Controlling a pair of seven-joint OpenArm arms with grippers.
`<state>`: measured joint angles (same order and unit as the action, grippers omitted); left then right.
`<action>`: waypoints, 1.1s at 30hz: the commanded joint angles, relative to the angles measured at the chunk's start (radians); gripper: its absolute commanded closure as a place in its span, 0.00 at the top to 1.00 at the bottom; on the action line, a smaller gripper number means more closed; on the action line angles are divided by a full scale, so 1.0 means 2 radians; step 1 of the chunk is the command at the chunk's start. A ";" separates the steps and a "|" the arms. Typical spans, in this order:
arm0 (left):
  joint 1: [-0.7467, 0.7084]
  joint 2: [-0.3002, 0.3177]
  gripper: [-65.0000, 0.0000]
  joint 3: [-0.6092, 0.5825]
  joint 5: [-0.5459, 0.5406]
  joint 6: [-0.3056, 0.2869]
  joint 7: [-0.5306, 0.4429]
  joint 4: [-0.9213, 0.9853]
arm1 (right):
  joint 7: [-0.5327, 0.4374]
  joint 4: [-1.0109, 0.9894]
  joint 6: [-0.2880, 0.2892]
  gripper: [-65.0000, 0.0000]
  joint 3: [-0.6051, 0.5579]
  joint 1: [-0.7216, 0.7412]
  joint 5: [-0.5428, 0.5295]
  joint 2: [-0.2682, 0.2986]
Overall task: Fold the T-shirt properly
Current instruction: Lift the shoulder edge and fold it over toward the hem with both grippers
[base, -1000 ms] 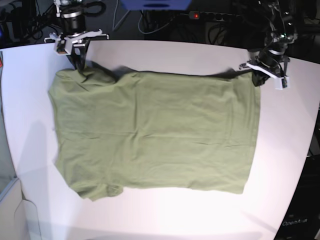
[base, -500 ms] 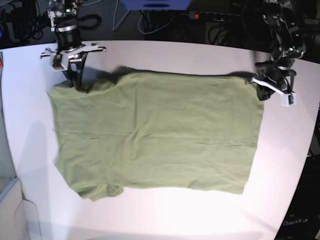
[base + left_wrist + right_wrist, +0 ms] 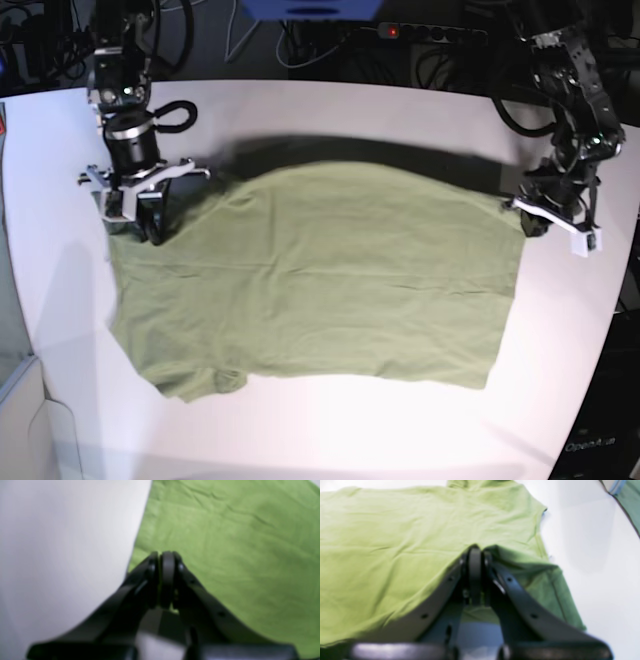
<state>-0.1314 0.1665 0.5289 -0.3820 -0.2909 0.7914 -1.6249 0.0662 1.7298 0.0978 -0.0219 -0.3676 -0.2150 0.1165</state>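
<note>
The olive-green T-shirt (image 3: 320, 290) lies spread on the white table (image 3: 350, 430), sleeves toward the base view's left and hem toward its right. Its far edge is raised and throws a dark shadow on the shirt's lower cloth behind it. On the left of the base view my right gripper (image 3: 150, 230) is shut on the far sleeve corner. In the right wrist view the cloth (image 3: 395, 542) drapes from the right gripper (image 3: 475, 551). My left gripper (image 3: 530, 222) is shut on the far hem corner. A sliver of T-shirt (image 3: 225, 542) sits in the left gripper (image 3: 165, 555).
Cables and a power strip (image 3: 430, 33) lie behind the table's far edge. The table's curved right edge (image 3: 612, 330) drops to dark floor. A grey box corner (image 3: 20, 420) sits at the lower left.
Both grippers have moved toward the near side of the table, drawing the shirt's far edge with them. That edge now stands off the table with a wider band of shaded cloth behind it.
</note>
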 commanded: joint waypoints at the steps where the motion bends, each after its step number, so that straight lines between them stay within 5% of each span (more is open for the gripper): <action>1: 0.013 0.007 0.03 0.009 -0.004 -0.001 -0.005 -0.009 | -0.010 0.007 0.004 0.02 0.001 0.013 0.000 0.008; 11: 0.068 0.011 0.03 0.035 -0.003 -0.001 0.021 -0.002 | 0.062 -0.005 0.004 0.01 0.001 0.098 0.001 0.016; 24: 0.158 0.012 0.03 0.034 0.000 -0.001 0.018 0.104 | 0.065 -0.078 0.004 0.01 -0.001 0.147 0.001 0.016; 33: 0.208 0.011 0.03 -0.024 0.091 -0.001 0.017 0.119 | 0.065 -0.098 0.004 0.01 -0.002 0.166 0.004 0.017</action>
<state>0.2638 0.1768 0.4786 -0.1928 -0.2916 0.8474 -1.3697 0.2325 1.5169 0.1020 -0.0269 -0.0582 -0.2108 0.1406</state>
